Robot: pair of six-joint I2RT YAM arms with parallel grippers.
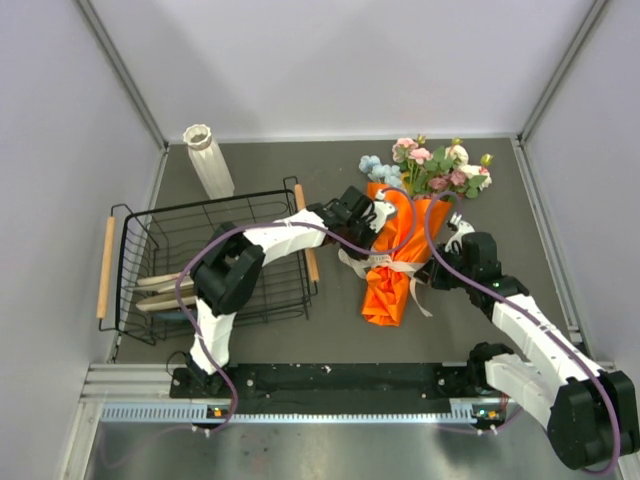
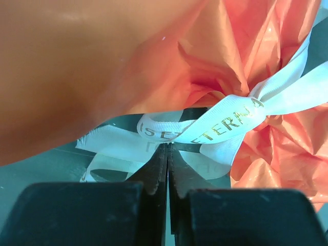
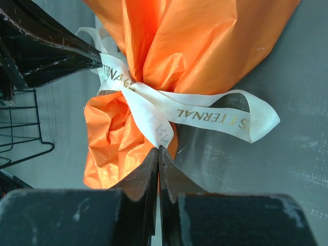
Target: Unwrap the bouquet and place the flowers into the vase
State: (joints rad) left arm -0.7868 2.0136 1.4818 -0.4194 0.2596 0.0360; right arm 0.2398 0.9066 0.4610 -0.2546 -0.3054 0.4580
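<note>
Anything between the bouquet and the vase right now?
Yes. The left gripper and its arm lie across the direct line from the bouquet to the vase, and the far right corner of the dish rack sits just beside that line. Nothing else visible stands between them.

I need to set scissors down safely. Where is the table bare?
Bare: the back strip between the vase and the flowers, and the near strip between the foot of the bouquet and the base rail. Crowded: the middle, around the ribbon, and the left, filled by the rack.
</note>
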